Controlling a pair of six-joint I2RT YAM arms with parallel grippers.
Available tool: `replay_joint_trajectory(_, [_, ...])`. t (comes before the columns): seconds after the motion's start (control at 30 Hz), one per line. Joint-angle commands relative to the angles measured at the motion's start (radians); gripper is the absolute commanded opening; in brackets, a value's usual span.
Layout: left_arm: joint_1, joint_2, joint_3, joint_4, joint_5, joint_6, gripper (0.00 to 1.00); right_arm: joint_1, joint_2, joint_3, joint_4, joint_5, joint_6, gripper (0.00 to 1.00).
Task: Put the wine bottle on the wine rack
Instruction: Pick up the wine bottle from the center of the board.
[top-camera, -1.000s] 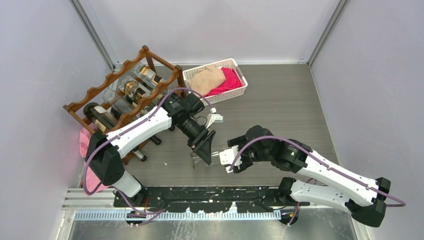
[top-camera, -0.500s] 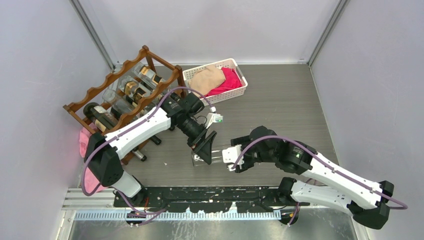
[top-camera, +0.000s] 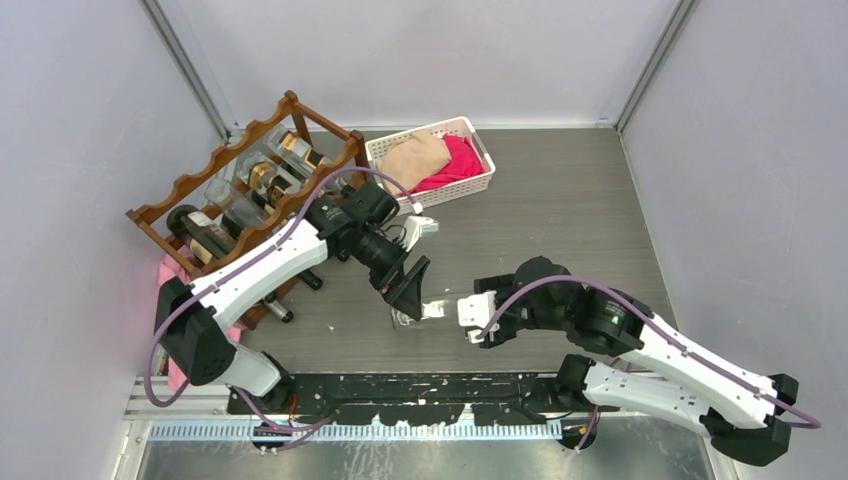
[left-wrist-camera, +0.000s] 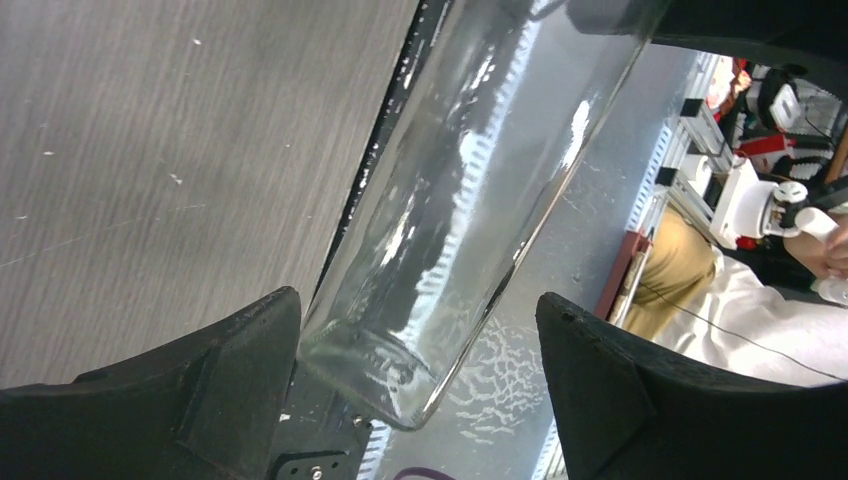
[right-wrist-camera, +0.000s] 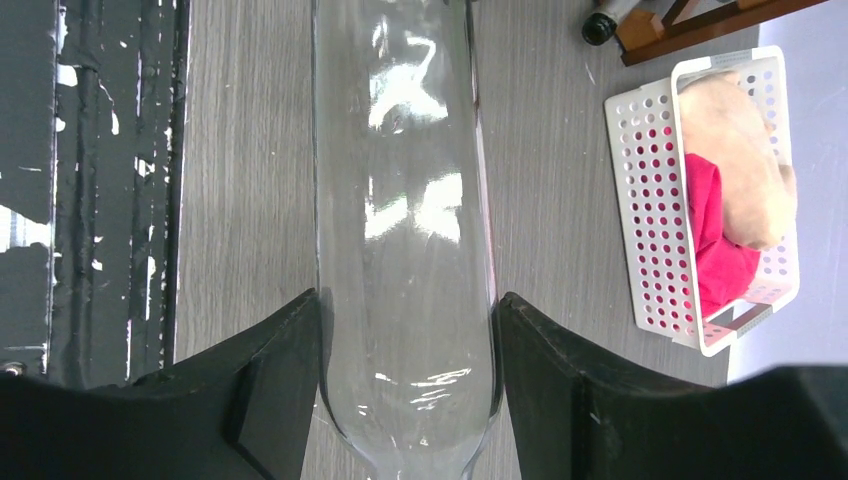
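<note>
Right wrist view shows the right gripper (right-wrist-camera: 407, 312) partly closed, both fingers pressed against the sides of the wine bottle (right-wrist-camera: 405, 220) where the clear glass begins to narrow. The left gripper (left-wrist-camera: 415, 300) stands wide open around the bottle's base; one finger sits just beside the glass and the other well apart, so it holds nothing. The bottle lies roughly level over the table (top-camera: 560, 220) near the front centre, between the two grippers and well apart from the wine rack (top-camera: 211, 155). Judged risk: all the weight hangs on one grip at the tapering end of smooth glass, so the long body could sag, pivot or slide out. The near left finger could also knock the base if that arm moves carelessly. The left arm lies across the front of the rack and may obstruct the approach. The bottle is clear of the table, though the glass is nearly invisible from above. Its neck is cut off below the right wrist frame. Other bottles (top-camera: 265, 175) fill the rack, and no free cradle can be confirmed. A white basket (top-camera: 481, 150) of cloths stands behind, uninvolved.
</note>
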Motion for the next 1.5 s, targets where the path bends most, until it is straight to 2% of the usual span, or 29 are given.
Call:
replay_joint_trajectory(0.0, [0.01,-0.055,0.007,0.03,-0.067,-0.023,0.87,0.001,-0.057,0.015,0.069,0.018,0.042,0.01])
replay_joint_trajectory(0.23, [0.016,-0.144,0.032,0.054,-0.197,-0.059,0.87,0.001,-0.101,-0.004,0.068,0.044,0.074,0.01])
replay_joint_trajectory(0.43, [0.04,-0.26,0.016,0.136,-0.299,-0.104,0.88,0.001,-0.142,-0.018,0.08,0.056,0.11,0.01])
replay_joint_trajectory(0.73, [0.052,-0.5,-0.106,0.333,-0.441,-0.132,0.88,0.001,-0.199,-0.029,0.128,0.095,0.205,0.01])
replay_joint_trajectory(0.9, [0.052,-0.633,-0.159,0.398,-0.512,-0.14,0.95,0.001,-0.217,-0.028,0.176,0.126,0.275,0.01])
replay_joint_trajectory(1.13, [0.052,-0.764,-0.165,0.476,-0.553,-0.234,1.0,0.001,-0.2,-0.018,0.256,0.217,0.374,0.01])
replay_joint_trajectory(1.47, [0.052,-0.815,-0.098,0.481,-0.543,-0.274,1.0,0.0,-0.062,0.045,0.41,0.269,0.487,0.01])
